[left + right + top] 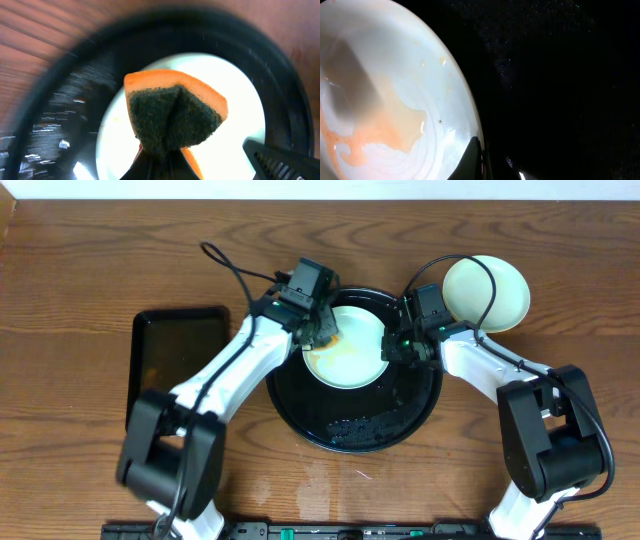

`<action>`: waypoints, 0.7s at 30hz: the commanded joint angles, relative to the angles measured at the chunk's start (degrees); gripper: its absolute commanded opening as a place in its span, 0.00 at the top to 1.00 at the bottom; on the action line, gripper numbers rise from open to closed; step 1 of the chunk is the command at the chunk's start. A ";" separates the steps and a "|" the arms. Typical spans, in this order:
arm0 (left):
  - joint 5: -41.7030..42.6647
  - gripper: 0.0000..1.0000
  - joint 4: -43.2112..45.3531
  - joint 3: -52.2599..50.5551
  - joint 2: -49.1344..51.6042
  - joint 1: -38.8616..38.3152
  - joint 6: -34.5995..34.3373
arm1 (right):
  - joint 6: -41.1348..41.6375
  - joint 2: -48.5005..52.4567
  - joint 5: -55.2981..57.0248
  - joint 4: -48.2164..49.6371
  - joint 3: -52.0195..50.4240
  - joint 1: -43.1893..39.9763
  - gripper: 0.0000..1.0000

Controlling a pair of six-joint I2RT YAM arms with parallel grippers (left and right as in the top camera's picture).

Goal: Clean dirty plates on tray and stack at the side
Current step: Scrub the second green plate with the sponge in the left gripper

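Since the near half of the tray (300,405) carries only a wet film (365,430), where is the work located? — Operator

It is in the far half. The plate (352,352) lies flat there, just inside the far rim. An orange-brown smear (380,130) spreads across its well. — Technician

How are the fingers set, and why? — Operator

The left fingers (159,162) pinch an orange sponge (175,117) with a dark scouring face, folding it at the grip. It hangs over the plate's left part, which puts it in reach of the smear. The right fingers (476,157) are pressed together at the plate's right rim. Their probable purpose is to stop the plate sliding under the scrub. Whether they nip the rim or only bear on it cannot be told. — Technician

What room exists for moving? — Operator

Little at the far side, where plate edge and raised tray rim lie near each other. The near half is open. Beyond the tray on the right, a pale yellow plate (487,292) rests on the surface (90,270), apart from the tray. That is the probable stacking point. A rectangular black tray (178,365) lies to the left. — Technician
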 commanded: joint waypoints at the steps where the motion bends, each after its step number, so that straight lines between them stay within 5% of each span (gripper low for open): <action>1: 10.51 0.92 1.79 -0.81 5.62 -0.13 -0.98 | 0.00 1.86 1.68 -0.79 -0.74 0.22 0.99; 9: 17.53 0.92 4.28 -0.81 12.68 0.50 0.79 | -0.02 1.86 1.68 -1.25 -0.74 0.22 0.99; 21: -20.57 0.92 -8.37 0.35 6.67 1.90 3.39 | -1.05 1.86 2.78 -1.44 -0.74 0.22 0.99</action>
